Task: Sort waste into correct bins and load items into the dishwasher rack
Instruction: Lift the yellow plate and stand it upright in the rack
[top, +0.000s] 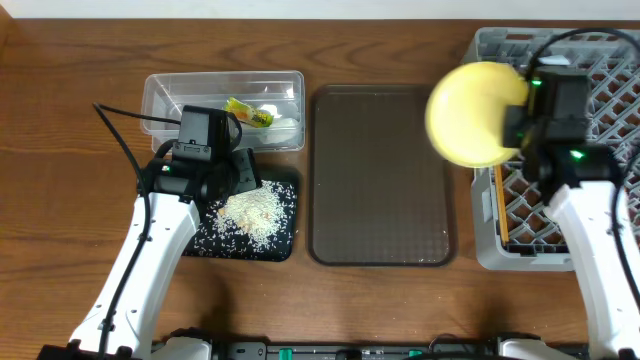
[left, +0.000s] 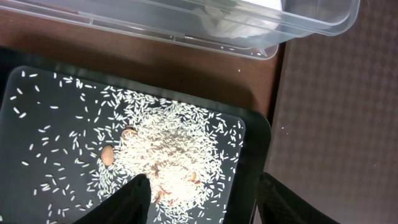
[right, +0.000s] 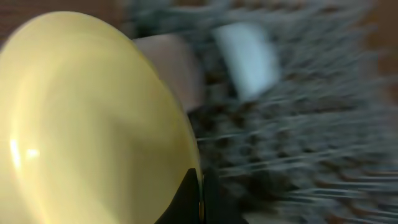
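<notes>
Two arms are at opposite ends of the table. At the upper right of the overhead view, the right gripper (top: 520, 120) is clamped on the rim of the pale yellow plate (top: 468, 115). The plate is held in the air over the left side of the grey rack (top: 600, 60), beside the brown serving tray (top: 380, 180). Left of centre, the left gripper (left: 202, 186) hangs with its fingers apart above the rice pile (top: 252, 210) on the black tray (top: 215, 245). Just above, the clear tub (top: 165, 90) holds the snack wrapper (top: 248, 112) and a white scrap (top: 285, 124).
</notes>
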